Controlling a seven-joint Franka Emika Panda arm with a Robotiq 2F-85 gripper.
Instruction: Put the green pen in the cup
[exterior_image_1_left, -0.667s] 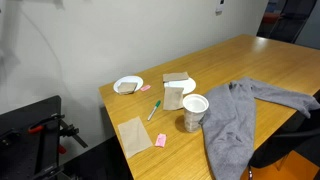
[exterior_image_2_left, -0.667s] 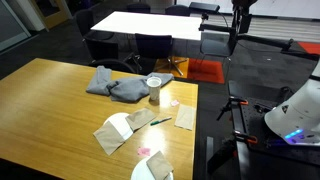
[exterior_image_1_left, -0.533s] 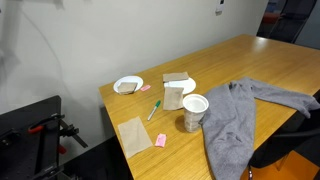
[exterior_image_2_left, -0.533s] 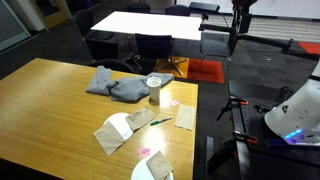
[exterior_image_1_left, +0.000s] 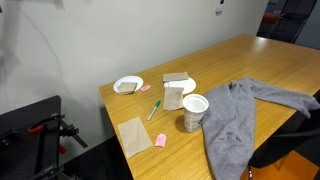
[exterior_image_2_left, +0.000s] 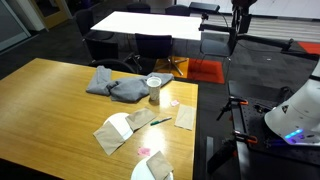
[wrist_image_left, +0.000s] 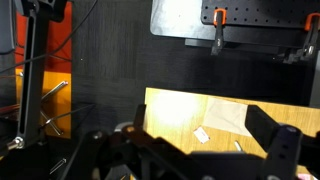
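The green pen (exterior_image_1_left: 153, 110) lies flat on the wooden table (exterior_image_1_left: 260, 60) between a tan paper napkin and the table's near edge; it also shows in an exterior view (exterior_image_2_left: 161, 123). The white paper cup (exterior_image_1_left: 194, 111) stands upright beside the grey cloth, also seen in an exterior view (exterior_image_2_left: 154, 88). My gripper (wrist_image_left: 200, 120) shows in an exterior view and in the wrist view, as two dark fingers spread apart with nothing between them. It hangs off the table's edge, well away from pen and cup. In the wrist view the cup is out of view.
A grey cloth (exterior_image_1_left: 243, 115) lies next to the cup. Two white plates (exterior_image_1_left: 128, 85) (exterior_image_1_left: 187, 84), four tan napkins and two small pink packets (exterior_image_1_left: 160, 140) sit near the pen. A black stand (exterior_image_1_left: 45, 135) is beside the table.
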